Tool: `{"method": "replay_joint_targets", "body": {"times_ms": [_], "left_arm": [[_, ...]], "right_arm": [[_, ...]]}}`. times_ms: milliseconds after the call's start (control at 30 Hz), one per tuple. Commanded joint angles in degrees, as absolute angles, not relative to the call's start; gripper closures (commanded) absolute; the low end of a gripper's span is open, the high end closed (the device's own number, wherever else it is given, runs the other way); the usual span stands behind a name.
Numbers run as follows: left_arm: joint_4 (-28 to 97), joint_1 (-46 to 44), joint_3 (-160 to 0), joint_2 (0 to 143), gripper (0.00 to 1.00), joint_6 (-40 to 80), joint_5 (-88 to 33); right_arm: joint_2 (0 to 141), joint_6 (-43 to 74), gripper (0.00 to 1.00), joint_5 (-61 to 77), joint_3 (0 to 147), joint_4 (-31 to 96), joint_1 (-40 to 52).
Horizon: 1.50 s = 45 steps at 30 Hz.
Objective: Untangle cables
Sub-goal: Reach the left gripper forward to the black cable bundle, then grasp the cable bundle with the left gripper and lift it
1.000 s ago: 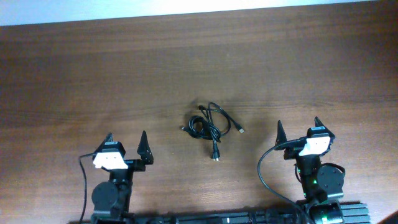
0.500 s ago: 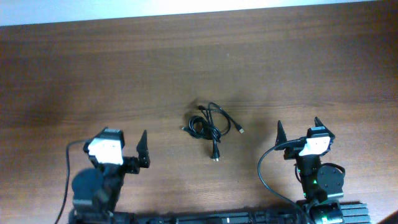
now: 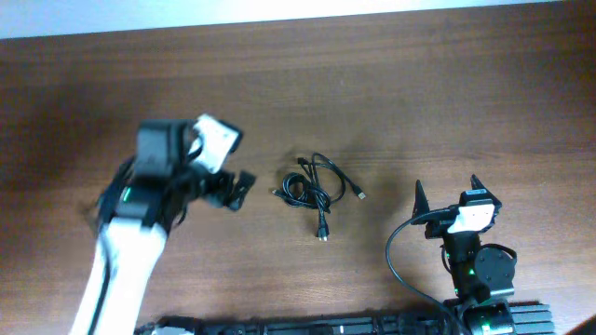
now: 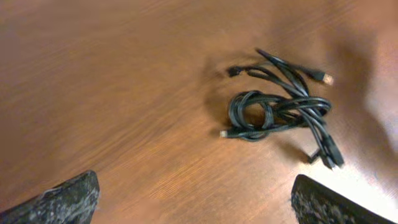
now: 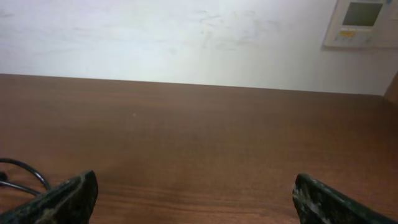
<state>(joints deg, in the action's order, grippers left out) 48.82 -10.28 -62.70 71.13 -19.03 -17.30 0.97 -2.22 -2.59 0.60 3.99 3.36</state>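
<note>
Left claw (image 3: 235, 187) has swung near the cables (image 3: 313, 185), wide open, empty.

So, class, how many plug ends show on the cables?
4 plug ends: one beyond the tangle at, one left, one right, one nearest; others may be hidden.

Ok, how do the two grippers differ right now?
The left gripper hangs close beside the cables; the right gripper sits back, far from them. The left gripper looks down on the bundle; the right gripper faces the wall. Both are open and empty.
</note>
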Motion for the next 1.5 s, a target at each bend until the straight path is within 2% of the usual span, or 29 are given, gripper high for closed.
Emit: {"method": "replay_joint_targets", "body": {"times_ms": [0, 267, 433, 833, 900, 933, 967, 1067, 1100, 1467], "left_arm": [[49.8, -15.5, -70.5, 85.4, 0.01, -25.9, -13.2], [48.1, -24.2, -74.5, 103.7, 0.01, -29.3, -6.2], [43.0, -26.2, -74.5, 106.2, 0.01, -29.2, -5.8], [40.7, -26.3, -74.2, 111.8, 0.01, -29.3, -12.5], [39.4, -26.4, -74.2, 112.9, 0.15, -29.3, -12.4], [39.0, -26.4, -74.2, 113.3, 0.3, -29.3, -12.4], [38.8, -26.5, -74.2, 113.6, 0.56, -29.3, -12.5], [38.4, -26.5, -74.2, 113.6, 0.95, -29.3, -12.7], [38.3, -26.5, -74.2, 113.6, 1.0, -29.3, -12.7], [38.6, -26.5, -76.6, 109.2, 1.0, -23.9, -14.0]], "right_arm": [[0.7, -2.3, 0.01, -3.5, 0.3, 4.4, 2.9], [0.7, -2.3, 0.01, -3.5, 0.3, 4.4, 2.9], [0.7, -2.3, 0.01, -3.5, 0.3, 4.4, 2.9], [0.7, -2.3, 0.02, -3.5, 0.3, 4.4, 2.9], [0.7, -2.3, 0.01, -3.5, 0.3, 4.4, 2.9], [0.7, -2.3, 0.01, -3.5, 0.3, 4.4, 2.9], [0.7, -2.3, 0.01, -3.5, 0.3, 4.4, 2.9], [0.7, -2.3, 0.02, -3.5, 0.3, 4.4, 2.9], [0.7, -2.3, 0.01, -3.5, 0.3, 4.4, 2.9], [0.7, -2.3, 0.01, -3.5, 0.3, 4.4, 2.9]]}}
